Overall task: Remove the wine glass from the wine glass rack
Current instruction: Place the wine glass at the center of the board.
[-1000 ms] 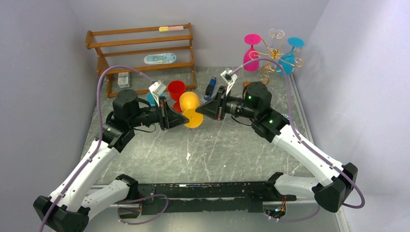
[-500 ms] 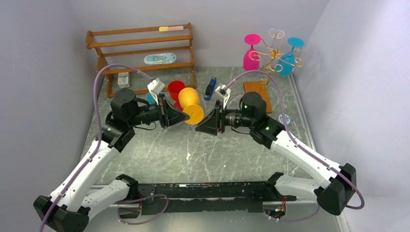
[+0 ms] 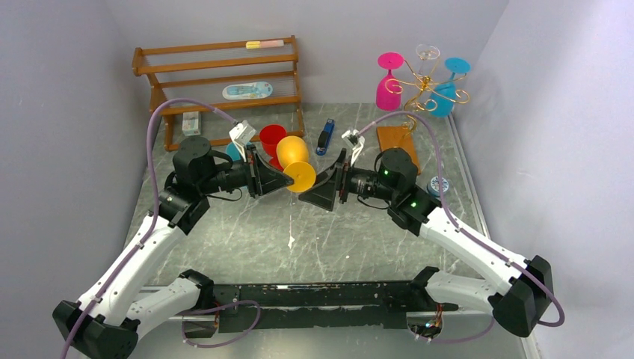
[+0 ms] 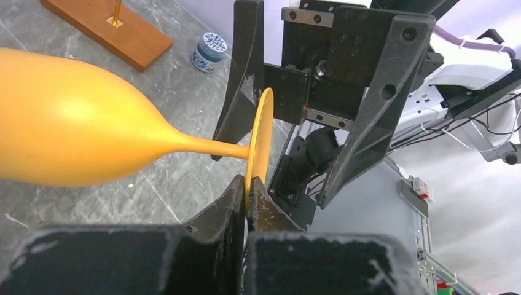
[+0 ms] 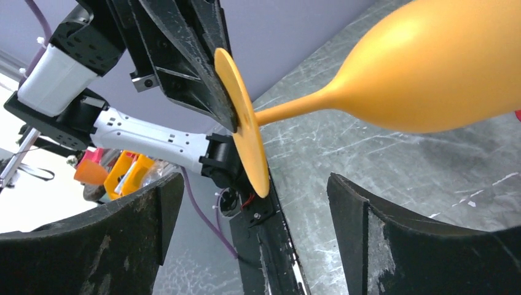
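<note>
The left gripper (image 4: pixel 247 184) pinches the foot rim of the matte orange-yellow wine glass (image 4: pixel 74 117), held sideways above the table (image 3: pixel 247 232), well apart from the gold wine glass rack (image 3: pixel 428 84). The right gripper (image 5: pixel 252 190) gapes wide around the foot, not touching it. Print on a small jar (image 4: pixel 209 49) is too small to read

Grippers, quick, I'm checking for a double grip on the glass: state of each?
Left gripper: shut on the foot of the orange wine glass.
Right gripper: open, holding nothing.
</note>
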### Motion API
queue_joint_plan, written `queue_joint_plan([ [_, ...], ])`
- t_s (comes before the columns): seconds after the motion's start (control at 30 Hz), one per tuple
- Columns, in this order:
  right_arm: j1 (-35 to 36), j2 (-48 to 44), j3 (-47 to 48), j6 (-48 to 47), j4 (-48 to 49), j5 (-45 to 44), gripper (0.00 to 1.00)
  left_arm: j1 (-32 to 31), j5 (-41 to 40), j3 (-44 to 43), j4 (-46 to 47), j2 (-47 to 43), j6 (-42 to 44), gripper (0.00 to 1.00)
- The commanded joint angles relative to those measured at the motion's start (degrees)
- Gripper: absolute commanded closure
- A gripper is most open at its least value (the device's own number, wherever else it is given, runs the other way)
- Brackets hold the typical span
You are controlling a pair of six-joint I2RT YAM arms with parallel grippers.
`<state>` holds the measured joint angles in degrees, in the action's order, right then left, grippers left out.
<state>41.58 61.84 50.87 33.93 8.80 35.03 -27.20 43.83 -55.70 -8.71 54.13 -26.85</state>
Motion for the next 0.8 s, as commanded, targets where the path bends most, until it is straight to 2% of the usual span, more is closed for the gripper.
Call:
queue_joint_plan([
  [0.0, 0.2, -2.0, -4.4, 3.0, 9.7, -2.8, 0.08, 0.1, 1.0, -0.8, 1.9, -0.3, -0.1, 0.95],
  [0.1, 0.2, -2.4, -7.5, 4.2, 17.9, -0.6, 0.1, 0.1, 1.7, -0.4, 2.4, 0.0, -0.4, 0.95],
  [0.2, 0.2, -2.7, -10.3, 7.2, 23.8, -2.1, 0.19, 0.1, 3.0, -0.2, 3.3, 0.5, -1.0, 0.95],
  [0.33, 0.3, -3.5, -11.9, 8.1, 25.8, -5.2, 0.36, 0.1, 4.2, -0.5, 2.9, 0.9, -0.7, 0.95],
  [0.47, 0.2, -3.0, -11.9, 9.2, 27.2, -4.1, 0.49, 0.0, 4.8, -0.9, 1.9, 1.1, 0.4, 0.95],
  [0.6, 0.3, -0.9, -11.0, 11.2, 28.3, -1.8, 0.55, 0.0, 6.0, -0.7, 2.9, 1.6, -0.1, 0.95],
  [0.77, 0.3, 1.0, -11.0, 14.2, 32.3, -0.2, 0.7, 0.0, 6.2, -0.7, 3.0, 1.7, -0.1, 0.95],
])
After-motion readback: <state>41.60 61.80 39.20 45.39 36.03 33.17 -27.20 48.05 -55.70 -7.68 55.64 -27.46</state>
